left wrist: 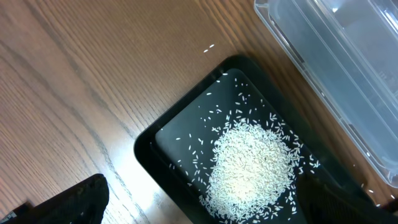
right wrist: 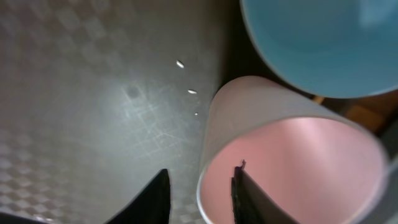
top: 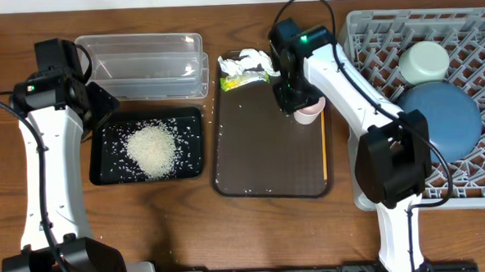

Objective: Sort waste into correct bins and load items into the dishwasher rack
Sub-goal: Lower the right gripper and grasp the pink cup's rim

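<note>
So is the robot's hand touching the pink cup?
Cannot tell. Right wrist view: the right hand straddles the pink cup rim, but contact is unclear.

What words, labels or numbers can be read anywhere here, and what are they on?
No text can be read in any view.
yellow-green wrapper: may carry print, but it is too small to read.
clear plastic tub, black tray, pink cup, grey dishwasher rack: no lettering visible.
</note>
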`<state>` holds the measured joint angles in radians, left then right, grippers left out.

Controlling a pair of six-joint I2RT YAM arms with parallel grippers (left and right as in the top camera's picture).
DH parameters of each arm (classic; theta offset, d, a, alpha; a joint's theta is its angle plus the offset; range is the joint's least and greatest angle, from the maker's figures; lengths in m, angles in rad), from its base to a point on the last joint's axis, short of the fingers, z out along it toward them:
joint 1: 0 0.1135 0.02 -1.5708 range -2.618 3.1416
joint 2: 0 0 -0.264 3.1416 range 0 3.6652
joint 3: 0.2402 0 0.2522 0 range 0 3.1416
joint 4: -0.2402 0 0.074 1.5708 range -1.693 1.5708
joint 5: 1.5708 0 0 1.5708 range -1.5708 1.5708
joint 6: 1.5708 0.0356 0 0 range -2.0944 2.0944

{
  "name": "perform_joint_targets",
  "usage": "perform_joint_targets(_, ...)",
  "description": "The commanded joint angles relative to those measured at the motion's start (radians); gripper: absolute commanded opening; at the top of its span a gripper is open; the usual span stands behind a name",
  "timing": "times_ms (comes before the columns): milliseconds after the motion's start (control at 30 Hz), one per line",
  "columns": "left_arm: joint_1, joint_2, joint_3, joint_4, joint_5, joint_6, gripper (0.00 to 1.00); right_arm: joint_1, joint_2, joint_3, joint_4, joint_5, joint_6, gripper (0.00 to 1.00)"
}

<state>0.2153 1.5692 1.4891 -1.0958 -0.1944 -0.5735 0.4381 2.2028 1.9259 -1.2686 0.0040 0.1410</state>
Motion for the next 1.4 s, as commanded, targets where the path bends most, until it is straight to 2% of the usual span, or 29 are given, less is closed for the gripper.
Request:
perform_joint_targets(0,0.003,0.003,0.020,-0.003,-0.016,-0.008,0.97,0.008,0.010,-0.025,0.016,0.006,0.013,0.22)
perform_joint_targets(167,0.003,0.003,0.020,-0.003,-0.016,-0.008,0.97,0.008,0.010,-0.024,0.026,0.006,0.016,0.20)
perform_joint_targets(267,0.003,0.003,0.020,-0.003,-0.016,-0.008,0.97,0.008,0.010,-0.021,0.029,0.006,0.016,0.04)
perform_joint_targets(300,0.003,0.003,0.020,-0.003,-0.016,-0.008,0.97,0.008,0.010,-0.019,0.028,0.006,0.020,0.01)
perform_joint_targets(633,0.003,0.003,0.020,-0.003,-0.016,-0.008,0.98,0.005,0.010,0.076,-0.032,-0.024,0.023,0.01)
perform_joint_targets(800,0.003,0.003,0.020,-0.003,-0.016,-0.008,0.97,-0.035,0.007,0.227,-0.085,-0.039,0.023,0.01)
perform_joint_targets(967,0.003,0.003,0.020,-0.003,-0.016,-0.008,0.97,-0.151,-0.008,0.391,-0.139,-0.050,0.022,0.01)
perform_joint_targets(1167,0.003,0.003,0.020,-0.003,-0.016,-0.008,0.97,-0.414,-0.037,0.494,-0.114,-0.414,-0.064,0.01)
perform_joint_targets(1267,0.003,0.004,0.020,-0.003,-0.016,-0.008,0.97,-0.572,-0.037,0.493,-0.044,-0.669,-0.092,0.01)
perform_joint_targets(1367,0.003,0.003,0.020,-0.003,-0.016,-0.008,0.97,-0.708,-0.035,0.468,0.058,-0.835,-0.098,0.01)
